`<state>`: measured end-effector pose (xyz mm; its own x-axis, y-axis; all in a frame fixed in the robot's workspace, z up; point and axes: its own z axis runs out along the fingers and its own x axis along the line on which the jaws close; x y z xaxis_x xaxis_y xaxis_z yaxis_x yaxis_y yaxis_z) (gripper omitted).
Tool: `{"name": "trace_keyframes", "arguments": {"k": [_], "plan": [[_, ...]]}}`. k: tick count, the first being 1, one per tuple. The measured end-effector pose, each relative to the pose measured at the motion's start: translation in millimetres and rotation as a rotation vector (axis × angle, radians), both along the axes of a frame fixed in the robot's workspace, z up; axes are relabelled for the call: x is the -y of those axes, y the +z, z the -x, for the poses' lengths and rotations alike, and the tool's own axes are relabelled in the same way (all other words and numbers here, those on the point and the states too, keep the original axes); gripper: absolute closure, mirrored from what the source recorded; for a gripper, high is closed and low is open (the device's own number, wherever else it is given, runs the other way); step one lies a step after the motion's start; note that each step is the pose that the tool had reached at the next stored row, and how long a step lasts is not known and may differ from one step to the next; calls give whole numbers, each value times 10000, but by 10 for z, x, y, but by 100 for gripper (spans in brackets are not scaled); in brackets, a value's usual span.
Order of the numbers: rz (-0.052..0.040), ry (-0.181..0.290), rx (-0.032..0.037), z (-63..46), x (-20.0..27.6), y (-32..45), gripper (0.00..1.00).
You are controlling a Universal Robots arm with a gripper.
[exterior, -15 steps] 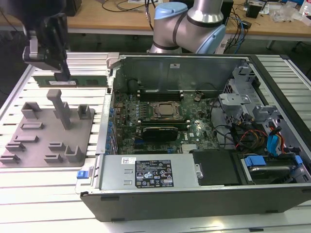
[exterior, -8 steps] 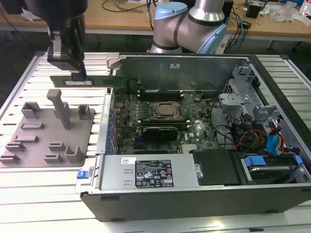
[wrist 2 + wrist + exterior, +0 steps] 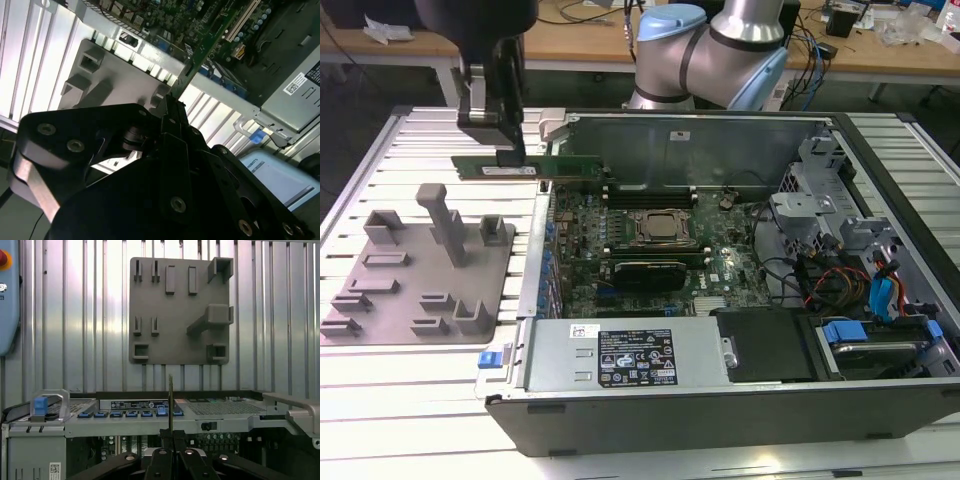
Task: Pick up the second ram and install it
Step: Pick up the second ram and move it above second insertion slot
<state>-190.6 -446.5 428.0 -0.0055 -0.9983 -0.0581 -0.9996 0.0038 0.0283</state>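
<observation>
Ram (image 3: 565, 166), a thin flat green stick with a white label, hangs level in the air over the case (image 3: 720, 430) edge nearest the tray (image 3: 420, 270). Its long side runs from the exterior view's left to right. The black gripper (image 3: 510, 157) has its fingers clamped on it. In the first wrist view the stick is edge on, like a thin line. The tray is grey plastic with blocky posts and lies flat on the ribbed metal worktop (image 3: 380, 385) beside the case.
</observation>
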Motion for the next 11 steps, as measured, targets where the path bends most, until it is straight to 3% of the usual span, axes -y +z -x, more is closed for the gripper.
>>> {"name": "trace_keyframes", "arguments": {"k": [11], "plan": [[0, -1, 0, -301, 0, 0, 91]]}}
